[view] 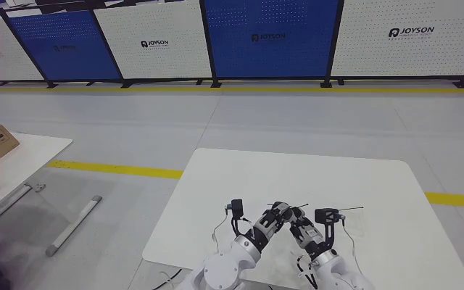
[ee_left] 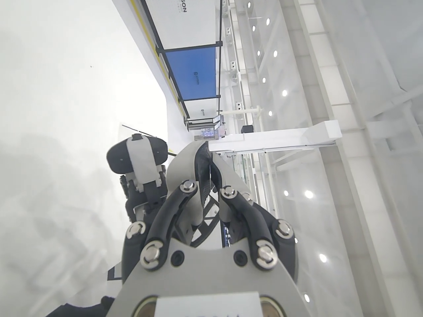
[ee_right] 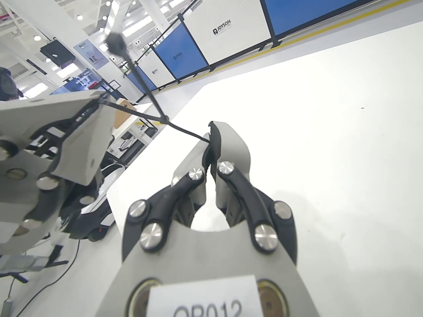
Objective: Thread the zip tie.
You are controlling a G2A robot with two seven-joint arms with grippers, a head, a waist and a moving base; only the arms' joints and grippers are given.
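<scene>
A thin black zip tie [ee_right: 185,130] is stretched in the air between my two grippers, high over the white table [view: 312,174] near its front edge. My right gripper [ee_right: 209,140] is shut on one end of the strap. The strap runs to a small loop point, where one strand leads to my left gripper [ee_right: 100,100], also shut on it. A free strand sticks upward and ends in a blurred tip [ee_right: 115,43]. In the top view the grippers meet fingertip to fingertip [view: 287,214]. In the left wrist view my left gripper [ee_left: 205,153] pinches a black strip.
The tabletop [ee_right: 314,126] stretches bare beyond the grippers. Grey floor with a yellow line [view: 116,169] lies past the table's left edge. Another table with a cardboard box [view: 6,139] stands far left, and blue and white panels [view: 268,36] line the back.
</scene>
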